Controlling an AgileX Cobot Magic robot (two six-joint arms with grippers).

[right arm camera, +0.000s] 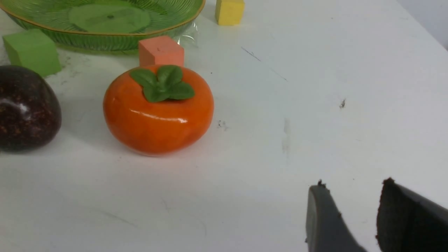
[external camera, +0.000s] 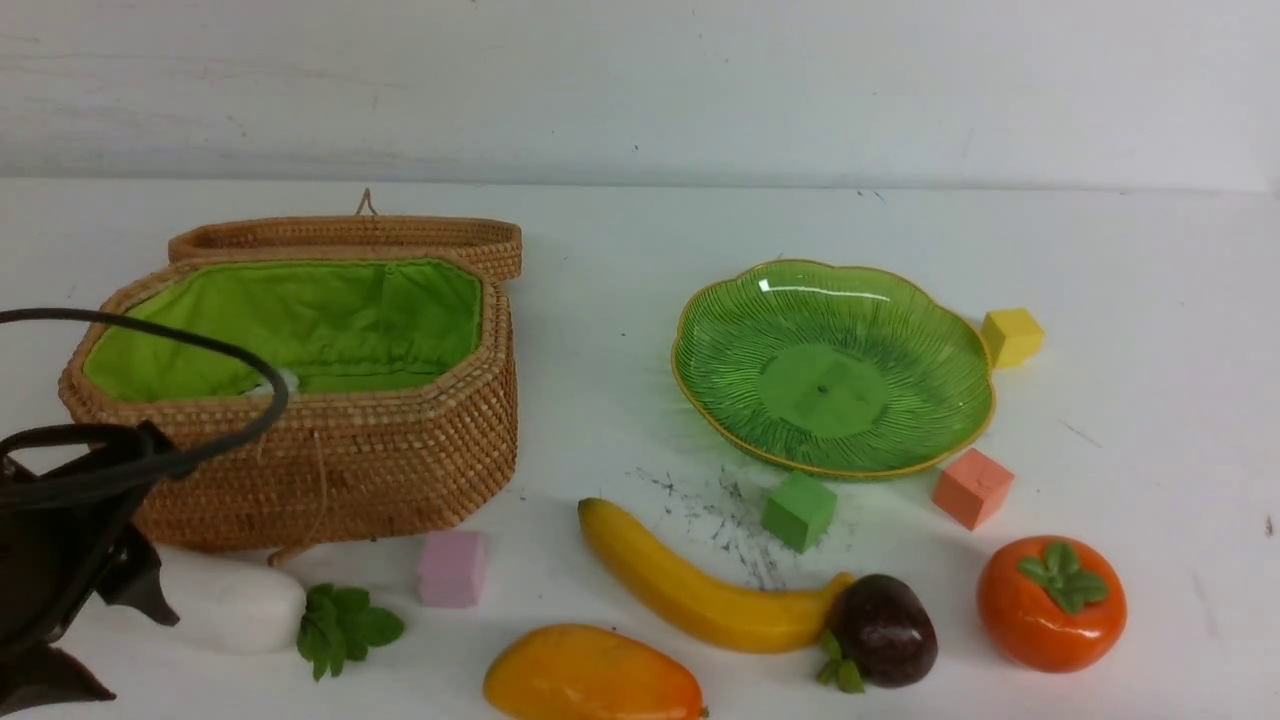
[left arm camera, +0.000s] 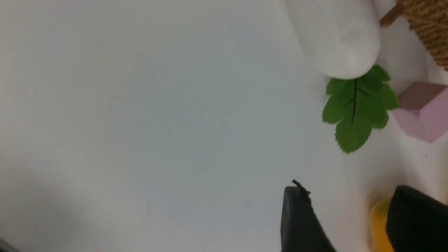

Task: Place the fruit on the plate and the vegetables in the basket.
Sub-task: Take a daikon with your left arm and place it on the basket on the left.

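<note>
Progress: prob. nothing done so far. The wide translucent green ribbed plate w/ thin gold rim (external camera: pixel 835 370) sits empty, right of centre. The big tan wicker basket w/ bright green cloth lining (external camera: pixel 400 460) has its lid flipped back. It shows cloth and a bit of sth whitish inside as far as the front view reaches. The floor behind its near wall is hidden, so can't rule out sth else small in there.

All 4 fruit lie on the white table (external camera: pixel 1150 300), nearer the robot than the plate:
- long yellow banana (external camera: pixel 690 590)
- orange-yellow mango (external camera: pixel 590 680)
- dark purple-brown round fruit w/ green leaves (external camera: pixel 885 630), right at the banana's tip, looks touching
- orange persimmon w/ green cap (external camera: pixel 1050 603), furthest right

The fat white radish w/ dark green leaves (external camera: pixel 235 605) lies on the table just in front of the basket. No other veg visible.

The foam cubes aren't part of the job: pink (external camera: pixel 452 568), green (external camera: pixel 798 510), salmon (external camera: pixel 972 487), yellow (external camera: pixel 1012 336).

Left gripper (left arm camera: pixel 353 224): jaws apart, nothing in them, near the radish's leaf end. Right gripper (right arm camera: pixel 364 224): jaws apart, empty, over bare table, near the persimmon but clear of it.

Left to do: 4 fruit to plate, radish to basket. The radish looks the likely first pick for the left arm.

Writing/brands: none readable anywhere. There are dark scuffs (external camera: pixel 720 515) on the table between banana and plate.
</note>
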